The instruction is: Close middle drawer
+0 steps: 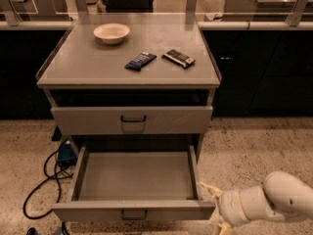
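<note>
The middle drawer [137,180] is pulled far out of the grey cabinet [132,67] and is empty inside. Its low front panel [98,212] carries a small dark handle [134,214] at the centre. The drawer above it [132,120] is shut. My gripper [215,208] is at the lower right, just beside the open drawer's front right corner. Its pale fingers [209,188] are spread apart and hold nothing. The white arm [269,202] reaches in from the right edge.
On the cabinet top lie a white bowl [112,33], a blue packet [140,60] and a dark bar [178,58]. Black cables [41,182] and a blue object [66,153] lie on the floor left of the drawer. Dark counters stand behind.
</note>
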Controlling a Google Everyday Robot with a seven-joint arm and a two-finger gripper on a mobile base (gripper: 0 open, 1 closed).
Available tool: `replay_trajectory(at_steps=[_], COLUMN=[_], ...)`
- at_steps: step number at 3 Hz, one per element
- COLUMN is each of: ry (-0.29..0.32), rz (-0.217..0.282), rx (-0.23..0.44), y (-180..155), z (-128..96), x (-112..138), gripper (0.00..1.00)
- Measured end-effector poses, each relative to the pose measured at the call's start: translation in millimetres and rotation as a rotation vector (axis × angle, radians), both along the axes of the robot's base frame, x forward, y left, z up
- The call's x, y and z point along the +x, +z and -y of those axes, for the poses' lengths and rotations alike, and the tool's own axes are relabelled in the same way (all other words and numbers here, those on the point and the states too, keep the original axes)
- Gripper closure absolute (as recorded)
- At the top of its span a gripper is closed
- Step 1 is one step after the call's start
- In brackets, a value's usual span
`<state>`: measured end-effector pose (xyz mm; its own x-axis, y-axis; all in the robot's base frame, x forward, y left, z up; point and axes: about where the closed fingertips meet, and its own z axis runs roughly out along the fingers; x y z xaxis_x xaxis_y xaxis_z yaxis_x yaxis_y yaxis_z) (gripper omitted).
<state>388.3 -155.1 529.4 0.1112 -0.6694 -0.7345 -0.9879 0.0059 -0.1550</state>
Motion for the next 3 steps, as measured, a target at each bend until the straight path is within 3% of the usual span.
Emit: replay_trajectory(at_steps=[2, 3], ry=[0.012, -0.008], rz=[-0.128, -0.174], rx=[-0.147, -0.139], y=[-110, -146], z=[24, 29], x=[-66, -76], gripper=[0.0, 0.0])
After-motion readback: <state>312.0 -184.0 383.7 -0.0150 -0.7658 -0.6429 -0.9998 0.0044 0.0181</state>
